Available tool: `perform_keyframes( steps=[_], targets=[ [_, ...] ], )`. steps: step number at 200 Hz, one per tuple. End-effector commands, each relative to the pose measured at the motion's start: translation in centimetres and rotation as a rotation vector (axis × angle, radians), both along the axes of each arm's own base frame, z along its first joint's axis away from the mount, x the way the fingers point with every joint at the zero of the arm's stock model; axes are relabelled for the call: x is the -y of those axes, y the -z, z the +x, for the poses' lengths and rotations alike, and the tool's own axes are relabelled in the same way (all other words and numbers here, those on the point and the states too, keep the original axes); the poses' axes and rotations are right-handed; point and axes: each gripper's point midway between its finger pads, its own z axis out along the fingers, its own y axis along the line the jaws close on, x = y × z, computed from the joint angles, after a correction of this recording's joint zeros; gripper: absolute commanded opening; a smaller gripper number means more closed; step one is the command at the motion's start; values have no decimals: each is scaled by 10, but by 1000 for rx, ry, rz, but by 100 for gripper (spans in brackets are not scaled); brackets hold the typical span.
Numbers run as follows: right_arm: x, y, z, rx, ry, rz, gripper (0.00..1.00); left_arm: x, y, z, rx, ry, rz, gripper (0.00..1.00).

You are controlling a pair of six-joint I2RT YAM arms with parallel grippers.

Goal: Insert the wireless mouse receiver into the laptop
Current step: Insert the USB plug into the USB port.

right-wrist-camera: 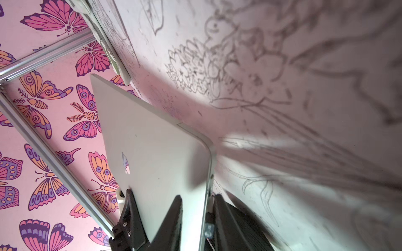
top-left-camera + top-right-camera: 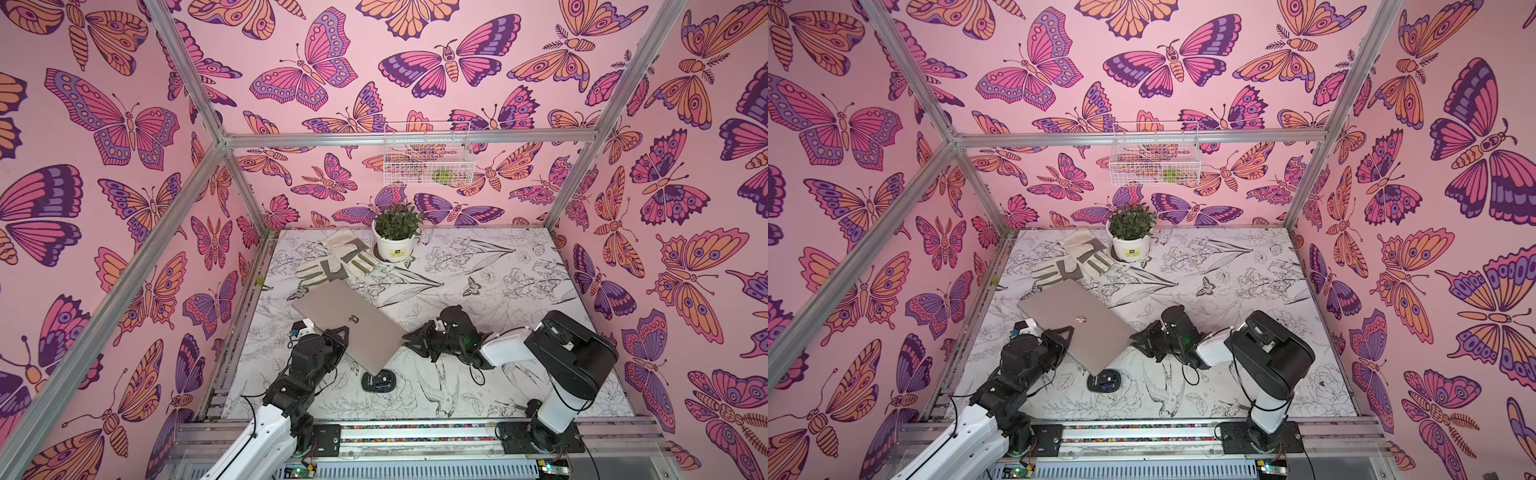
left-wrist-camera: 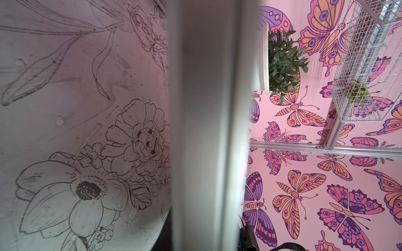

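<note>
Evidently my left gripper point(image 2: 338, 334) is pressed together on the laptop point(image 2: 332, 309), askew toward the front-left corner of the worktop point(image 2: 498, 291); right gripper point(image 2: 409, 338) noses its other edge, grip untellable, wireless mouse receiver unseen, presumably light, stiff and slick, so I'd pinch its cap squarely.

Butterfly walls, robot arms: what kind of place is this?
Probably a robot test booth: an aluminium frame holds butterfly wall panels, and two robot arms bolted to a rail flank a laptop.

The mouse point(image 2: 377, 381) lies before the laptop point(image 2: 349, 328); glove point(image 2: 336, 262), plant point(image 2: 397, 237) behind.
</note>
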Motion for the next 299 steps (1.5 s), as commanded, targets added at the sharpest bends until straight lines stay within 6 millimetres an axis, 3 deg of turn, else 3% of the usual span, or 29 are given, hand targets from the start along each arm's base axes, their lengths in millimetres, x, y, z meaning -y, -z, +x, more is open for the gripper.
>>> perform_keyframes(
  steps=[1,71,147,262,299],
  targets=[
    [-8,-2,3,5,0,19,24,4,-57,13,205,-10,-86,0],
    [-6,5,4,7,22,16,6,4,-59,11,207,-10,-92,0],
    [-5,2,3,19,27,31,0,2,-61,12,204,-28,-115,0],
    [-8,-49,17,253,49,179,0,-4,-62,12,140,-129,-319,0],
    [-8,-57,19,276,62,205,0,-8,-65,12,143,-162,-355,0]
  ],
)
